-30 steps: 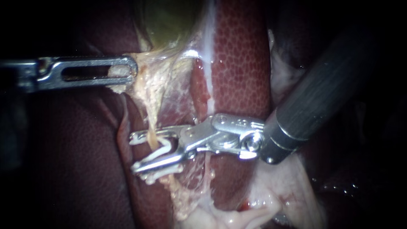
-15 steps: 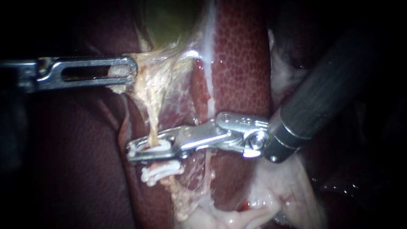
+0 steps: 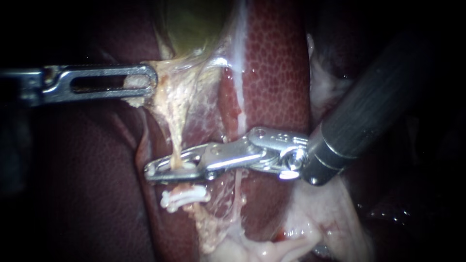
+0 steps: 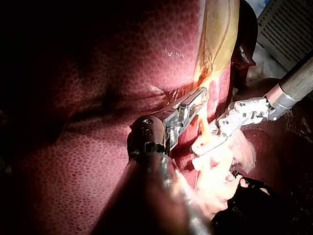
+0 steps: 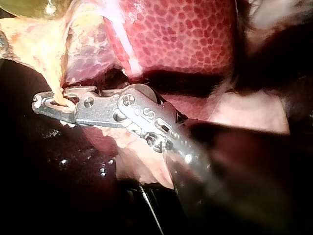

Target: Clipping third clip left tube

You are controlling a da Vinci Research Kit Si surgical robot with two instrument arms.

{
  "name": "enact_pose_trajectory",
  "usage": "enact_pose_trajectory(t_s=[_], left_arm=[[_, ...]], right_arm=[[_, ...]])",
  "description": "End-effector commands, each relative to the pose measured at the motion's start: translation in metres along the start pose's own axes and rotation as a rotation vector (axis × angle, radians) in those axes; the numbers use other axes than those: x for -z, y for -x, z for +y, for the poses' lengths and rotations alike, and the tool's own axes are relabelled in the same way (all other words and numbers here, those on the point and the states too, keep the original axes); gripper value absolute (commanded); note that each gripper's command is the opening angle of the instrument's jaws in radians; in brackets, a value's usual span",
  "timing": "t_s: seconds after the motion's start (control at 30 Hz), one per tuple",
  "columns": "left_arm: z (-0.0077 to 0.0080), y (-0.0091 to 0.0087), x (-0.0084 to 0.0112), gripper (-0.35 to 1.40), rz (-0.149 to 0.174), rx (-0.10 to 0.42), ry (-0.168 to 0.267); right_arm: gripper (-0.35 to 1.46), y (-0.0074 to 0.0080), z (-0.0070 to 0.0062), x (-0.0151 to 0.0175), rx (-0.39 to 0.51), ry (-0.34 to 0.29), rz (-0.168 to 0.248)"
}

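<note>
The dark red, finely mottled liver point(image 3: 276, 73) is the only bearing surface that shows; whatever lies under it is lost in darkness. On it rest the greenish-yellow gallbladder point(image 3: 194, 24), a whitish fatty tissue mass point(image 3: 310, 228) and a thin pale yellow tube point(image 3: 176, 138) bearing a small white clip point(image 3: 184, 197).

Pale left tube point(image 3: 177, 141) hangs taut, white clip point(image 3: 185, 196) across it.

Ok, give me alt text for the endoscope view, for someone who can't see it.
The right instrument is closed across the thin pale left tube, just above a white clip on that tube. The left instrument grips tissue below the greenish gallbladder, with dark red liver behind.
</note>
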Motion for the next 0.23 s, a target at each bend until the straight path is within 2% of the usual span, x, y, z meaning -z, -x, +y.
enact_pose_trajectory(t_s=[0.03,0.23], left_arm=[[0.0000,0.0000,0.0000,-0.13,0.000,0.000,0.000],[0.0000,0.0000,0.0000,-0.13,0.000,0.000,0.000]], right_arm=[[-0.35,0.0000,0.0000,0.0000,0.001,0.001,0.001],[-0.35,0.0000,0.0000,0.0001,0.001,0.000,0.000]])
